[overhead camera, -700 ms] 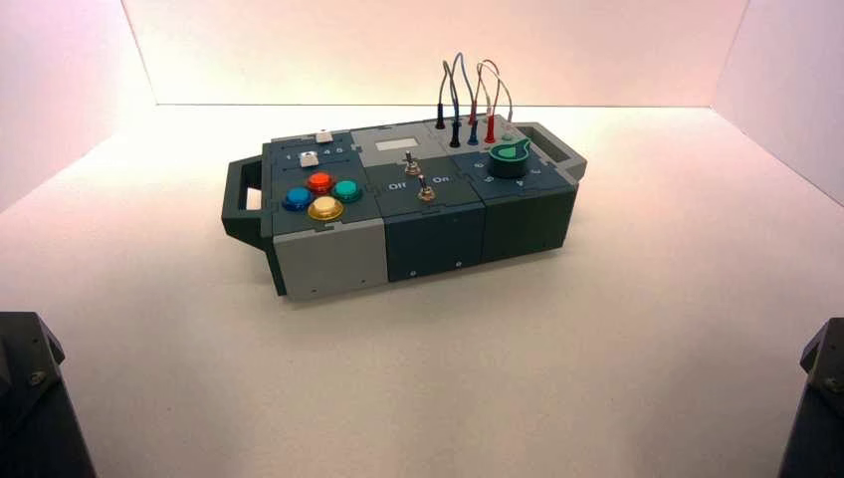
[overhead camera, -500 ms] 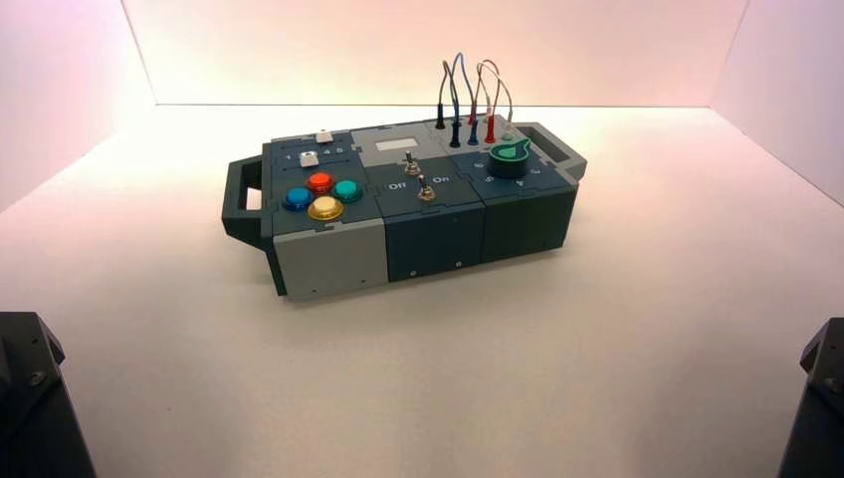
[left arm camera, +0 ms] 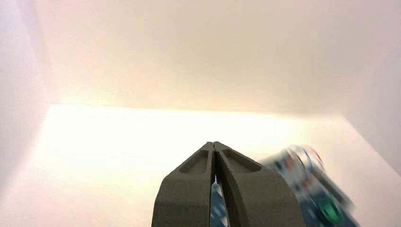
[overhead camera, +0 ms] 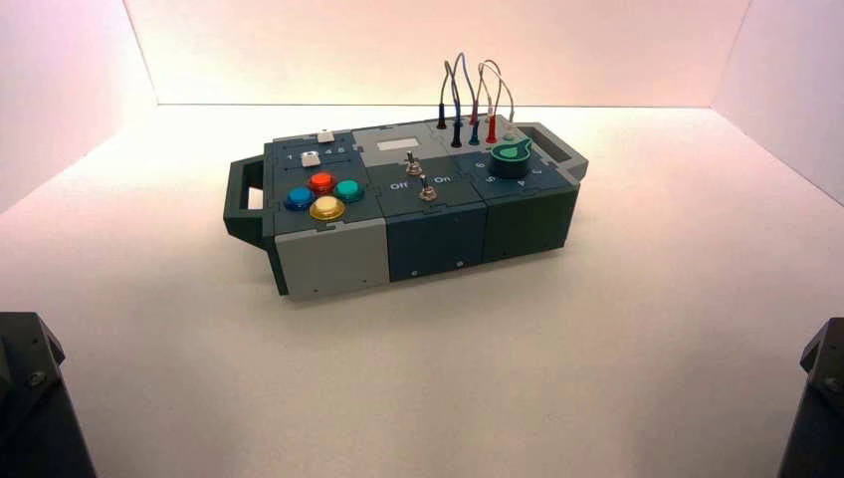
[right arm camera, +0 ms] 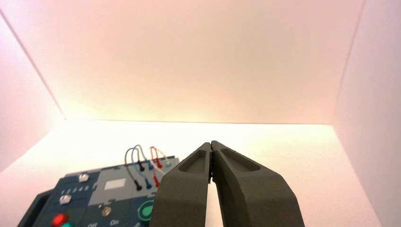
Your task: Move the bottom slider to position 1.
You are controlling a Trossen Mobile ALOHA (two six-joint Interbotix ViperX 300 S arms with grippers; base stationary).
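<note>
The bottom slider (overhead camera: 310,158) is a small white squarish knob on the box's left module, just behind the coloured buttons; it also shows in the right wrist view (right arm camera: 65,198). The row of white digits (right arm camera: 74,189) runs beside it, with the 1 (right arm camera: 63,192) at the box's left end. The twin white knob (overhead camera: 325,136) sits farther back. My left gripper (left arm camera: 214,144) is shut and empty, far from the box. My right gripper (right arm camera: 211,143) is shut and empty, also far back. The left arm is moving; the right sits nearly still at its near corner (overhead camera: 30,398) (overhead camera: 821,398).
The box (overhead camera: 328,261) stands turned on the white table, with handles at both ends. It bears four round buttons (overhead camera: 320,196), two toggle switches (overhead camera: 426,188) marked Off and On, a green knob (overhead camera: 511,154) and plugged wires (overhead camera: 473,95). White walls enclose the table.
The box shows a touch farther right in the high view. The left arm is now moving; the right stays nearly still at its near corner.
</note>
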